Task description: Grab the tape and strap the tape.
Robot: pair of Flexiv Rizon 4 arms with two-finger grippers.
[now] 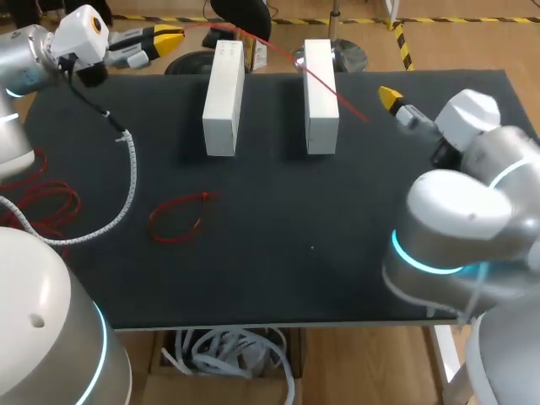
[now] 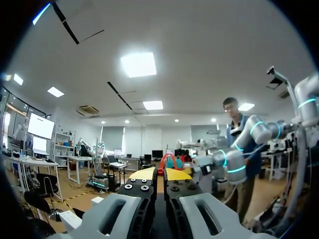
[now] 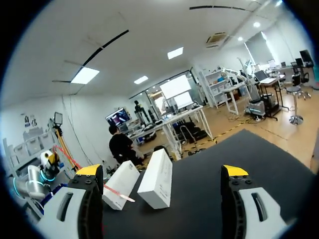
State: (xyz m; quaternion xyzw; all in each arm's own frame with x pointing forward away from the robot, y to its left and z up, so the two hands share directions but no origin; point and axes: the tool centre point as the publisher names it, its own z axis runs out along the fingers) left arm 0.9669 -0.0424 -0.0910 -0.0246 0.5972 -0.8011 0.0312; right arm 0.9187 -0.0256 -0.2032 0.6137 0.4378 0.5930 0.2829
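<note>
The red tape (image 1: 325, 84) stretches over two white blocks (image 1: 224, 97), likely so it can be strapped across them. The left hand (image 2: 160, 173) seems clamped on its end. The right hand (image 3: 162, 172) hangs wide open above the surface (image 1: 337, 219).

Right gripper (image 3: 162, 171): lower middle of the view; its two fingers (image 3: 249, 201) stand wide apart, yellow tips up, with nothing held between them.
Table (image 3: 259, 149): black surface extending ahead of the gripper.
Nearer white block (image 3: 157, 185): long box lying on the table ahead of the gripper, between the lines of the two fingers.
Farther white block (image 3: 121, 183): similar box, just beside the nearer one and roughly parallel to it.
Red tape (image 3: 124, 197): thin red strand crossing the blocks; its end shows on the near side of them.
Left arm (image 3: 35, 181): white, with a glowing ring, beyond the blocks; the red strand leads towards it.
</note>
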